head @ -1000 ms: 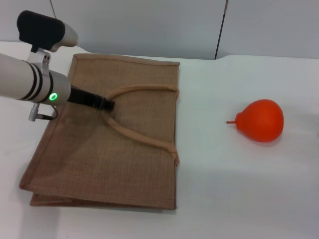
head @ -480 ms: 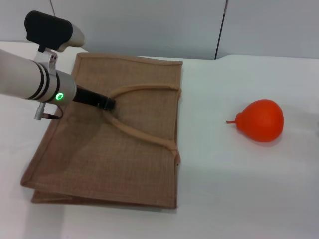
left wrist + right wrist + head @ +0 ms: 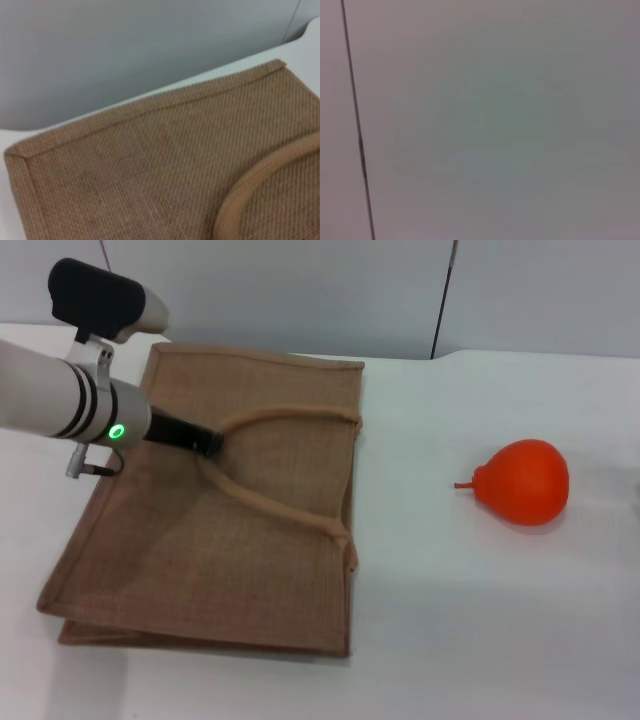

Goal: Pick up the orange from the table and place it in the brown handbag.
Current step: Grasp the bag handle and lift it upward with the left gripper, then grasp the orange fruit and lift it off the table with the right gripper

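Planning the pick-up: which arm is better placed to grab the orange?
Probably the right. The orange lies on the robot's right side of the table, while the left gripper is at the brown handbag handle. The right arm is out of view.

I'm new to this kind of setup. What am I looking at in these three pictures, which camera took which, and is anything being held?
This is a two-armed robot seen through its own cameras. The head view looks down from the robot's head onto a white table. The white arm at the left of that view is the robot's left arm; its dark left gripper sits at the bend of the nearer loop handle of a brown handbag, which lies flat. Whether it has gripped the handle cannot be told. Well apart from the bag, toward the robot's right, an orange rests on the table, untouched.

The left wrist view comes from a camera on that arm: it shows the bag's woven cloth and part of a handle up close. The right wrist view shows only a plain wall, and the right arm appears nowhere.
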Tool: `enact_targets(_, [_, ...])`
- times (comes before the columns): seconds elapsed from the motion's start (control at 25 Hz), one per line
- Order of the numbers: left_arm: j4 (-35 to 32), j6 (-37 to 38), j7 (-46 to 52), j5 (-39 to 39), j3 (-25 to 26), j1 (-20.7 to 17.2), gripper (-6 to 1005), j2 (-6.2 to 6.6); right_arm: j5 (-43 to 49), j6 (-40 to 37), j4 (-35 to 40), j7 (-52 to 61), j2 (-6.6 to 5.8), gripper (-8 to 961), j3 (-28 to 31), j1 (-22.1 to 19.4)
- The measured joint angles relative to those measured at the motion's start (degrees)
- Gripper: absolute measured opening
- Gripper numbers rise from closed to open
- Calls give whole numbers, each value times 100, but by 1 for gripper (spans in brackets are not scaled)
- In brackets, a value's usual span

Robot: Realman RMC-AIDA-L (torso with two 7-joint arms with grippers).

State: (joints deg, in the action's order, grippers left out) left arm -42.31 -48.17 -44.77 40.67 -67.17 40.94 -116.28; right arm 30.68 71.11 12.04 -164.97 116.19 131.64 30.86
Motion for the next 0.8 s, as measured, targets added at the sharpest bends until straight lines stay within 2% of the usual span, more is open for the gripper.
enact_targets(0.2, [-650, -187, 23, 86, 34, -168, 139, 2, 7, 0, -11, -3, -17, 896, -236, 27])
enact_targets(0.48, [-2439, -979, 45, 241, -1, -635, 131, 1, 8, -32, -32, 52, -51, 896, -679, 163])
enact_targets(0.76, [-3938, -1761, 107, 390, 18, -902, 130, -6, 8, 417, -39, 255, -56, 897, -1043, 130])
enact_targets(0.8, [-4359, -2046, 131, 537, 73, -960, 130, -6, 8, 422, -41, 367, -62, 897, -1149, 134])
